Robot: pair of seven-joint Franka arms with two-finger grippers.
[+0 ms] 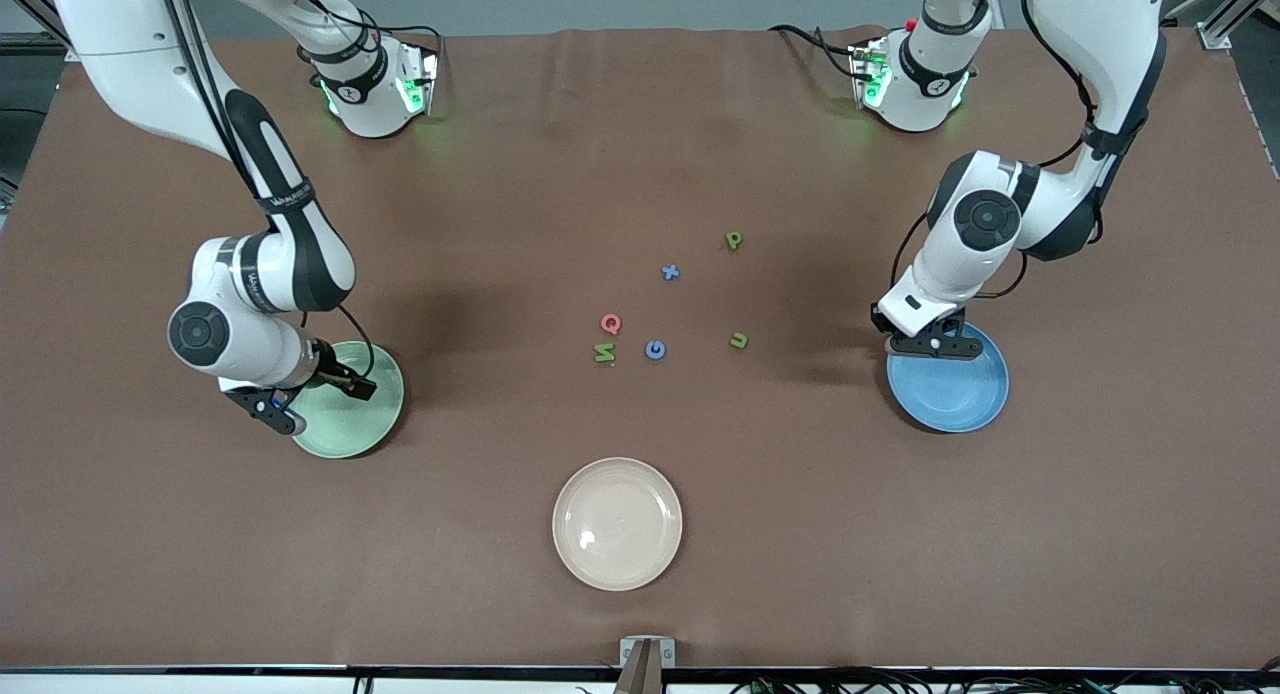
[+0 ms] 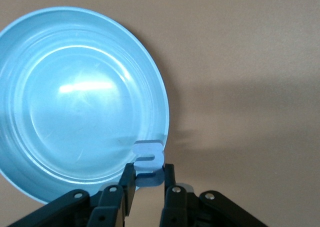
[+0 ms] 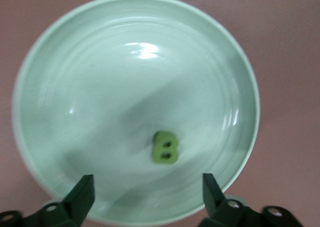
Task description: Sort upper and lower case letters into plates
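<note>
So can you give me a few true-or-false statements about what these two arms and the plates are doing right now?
1. The right gripper is open over the green plate. True.
2. A green letter B lies in the green plate. True.
3. The left gripper is empty. False: it is shut on a pale blue letter over the rim of the blue plate.
4. The cream plate holds two letters. False: nothing shows in it.
5. Six letters lie on the table between the green and blue plates. True: Q, N, G, x, p and u.
</note>
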